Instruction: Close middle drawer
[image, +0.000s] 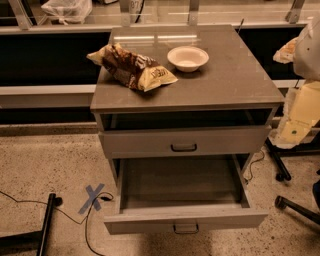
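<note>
Nearest the camera, the middle drawer (185, 219) is pulled out almost to its full run, with its flat grey-tan front facing the viewer and its tray showing nothing inside. It looks like a stiff, boxy panel on slides, and with no load it should be fairly light. I judge that a steady, square push will send it home without any grasp. The best place to press is the middle of the front, at or just above the small dark loop handle (186, 228). A push near one corner could skew it on its runners.

Above and behind it, the upper drawer (184, 141) stands slightly proud of the carcass. The table (235, 85) top carries a crumpled chip bag (131, 67) and, just beside it, a white bowl (187, 58); both are loose and a hard slam could jolt them.

The gripper (298, 120) hangs at the right edge, beside the table's right corner and well apart from the handle. Whether it is open or closed I cannot tell, and nothing is visibly in its hold.

The speckled floor (45, 160) has a blue tape cross (93, 198) and a thin cable (30, 205) on the left, and chair castors (280, 201) on the right. A dark shelf with metal rails runs along behind.
</note>
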